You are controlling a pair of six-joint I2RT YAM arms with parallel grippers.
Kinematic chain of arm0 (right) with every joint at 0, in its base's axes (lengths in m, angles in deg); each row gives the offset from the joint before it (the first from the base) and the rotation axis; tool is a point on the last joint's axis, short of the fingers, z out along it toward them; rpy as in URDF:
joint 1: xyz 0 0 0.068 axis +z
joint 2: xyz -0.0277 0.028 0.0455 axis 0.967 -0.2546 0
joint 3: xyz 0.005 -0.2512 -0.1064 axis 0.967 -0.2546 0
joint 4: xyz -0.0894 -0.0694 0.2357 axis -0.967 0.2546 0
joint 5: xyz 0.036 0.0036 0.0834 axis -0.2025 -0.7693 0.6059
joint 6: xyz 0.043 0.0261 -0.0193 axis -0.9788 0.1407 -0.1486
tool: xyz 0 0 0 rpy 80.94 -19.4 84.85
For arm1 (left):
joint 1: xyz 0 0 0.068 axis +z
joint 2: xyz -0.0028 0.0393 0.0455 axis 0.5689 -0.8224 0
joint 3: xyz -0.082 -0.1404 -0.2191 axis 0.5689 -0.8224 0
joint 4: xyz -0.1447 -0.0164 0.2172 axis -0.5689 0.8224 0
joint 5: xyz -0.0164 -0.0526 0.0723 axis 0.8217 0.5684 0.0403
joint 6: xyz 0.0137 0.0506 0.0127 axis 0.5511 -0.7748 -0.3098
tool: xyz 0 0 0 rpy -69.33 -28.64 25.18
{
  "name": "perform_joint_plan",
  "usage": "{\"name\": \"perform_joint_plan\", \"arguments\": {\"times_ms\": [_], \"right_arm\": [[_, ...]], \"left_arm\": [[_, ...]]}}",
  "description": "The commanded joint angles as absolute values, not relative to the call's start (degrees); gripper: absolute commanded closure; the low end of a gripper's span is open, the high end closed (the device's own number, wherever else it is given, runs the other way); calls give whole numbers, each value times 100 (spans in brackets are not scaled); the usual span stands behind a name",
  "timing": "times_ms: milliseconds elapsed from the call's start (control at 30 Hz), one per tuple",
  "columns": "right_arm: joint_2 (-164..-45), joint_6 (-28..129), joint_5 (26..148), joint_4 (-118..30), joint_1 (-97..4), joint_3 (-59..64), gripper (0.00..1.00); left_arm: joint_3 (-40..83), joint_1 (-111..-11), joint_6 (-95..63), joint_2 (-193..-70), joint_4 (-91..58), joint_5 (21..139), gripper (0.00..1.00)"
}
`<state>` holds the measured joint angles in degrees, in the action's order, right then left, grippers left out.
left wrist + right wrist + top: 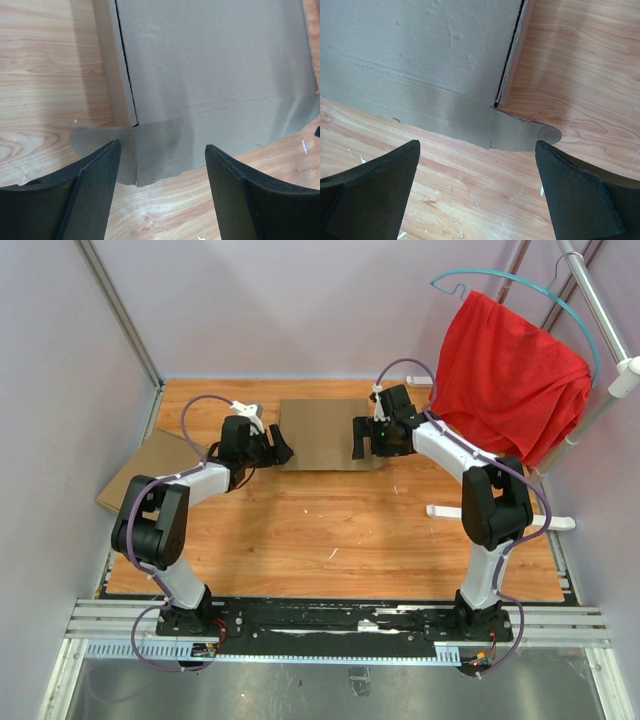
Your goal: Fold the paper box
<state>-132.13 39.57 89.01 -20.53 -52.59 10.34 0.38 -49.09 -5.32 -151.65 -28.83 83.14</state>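
Note:
The paper box (325, 433) lies flat at the back middle of the wooden table, a brown cardboard rectangle with its lid down. My left gripper (281, 451) is open at its left front corner and touches nothing. My right gripper (358, 439) is open at its right front corner, also empty. In the left wrist view the box (210, 60) has a front flap (200, 135) with a rounded tab sticking out above the wood, just ahead of my open gripper (162, 145). The right wrist view shows the box (420, 45) and its flap (470, 120) ahead of my open gripper (477, 142).
A lighter tan cardboard piece (150, 468) lies at the table's left edge, partly over it. A red cloth (505, 375) hangs from a teal hanger on a white rack at the back right. The rack's white foot (440, 510) lies on the table by my right arm.

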Motion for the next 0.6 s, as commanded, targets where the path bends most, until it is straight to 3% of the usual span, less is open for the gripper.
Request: {"name": "perform_joint_plan", "arguments": {"times_ms": [0,567], "right_arm": [[-13409,4182,8667,-2033,-5179,1045,1],[-13448,4360,9353,-2747,-5072,747,2]], "left_arm": [[173,-4970,-712,-15346,-3098,8266,27],[219,-5053,-607,-15556,-3445,8839,28]]}}
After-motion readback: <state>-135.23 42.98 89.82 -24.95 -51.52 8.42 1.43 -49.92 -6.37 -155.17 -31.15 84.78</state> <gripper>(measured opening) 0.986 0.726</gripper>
